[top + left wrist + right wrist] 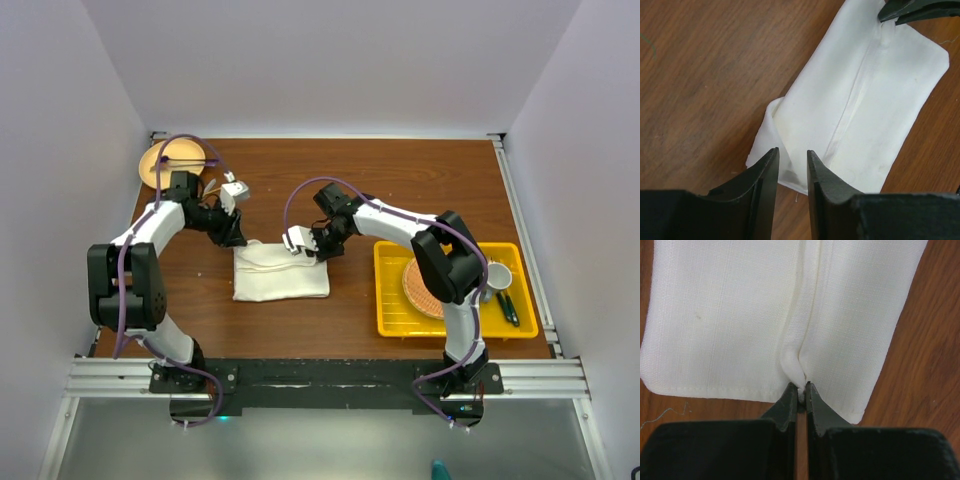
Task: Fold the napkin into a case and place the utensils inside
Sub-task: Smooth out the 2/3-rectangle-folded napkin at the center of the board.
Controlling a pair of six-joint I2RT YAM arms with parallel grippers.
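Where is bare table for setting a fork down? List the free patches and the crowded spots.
Free: the far strip of table between the tan plate and the right rail; the near strip between the napkin and the table edge. Crowded: the middle, where left gripper and right gripper meet at the napkin; the yellow tray is mostly taken.

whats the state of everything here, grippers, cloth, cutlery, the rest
cream-white cloth napkin: folded into a flat rectangle, seam down its middle
right gripper: shut on the napkin's edge at the seam
left gripper: narrowly open over a napkin corner
gold metal utensils: lying on the tan round plate, not in the napkin
round woven orange mat: flat in the yellow plastic tray
white cup: upright in the tray
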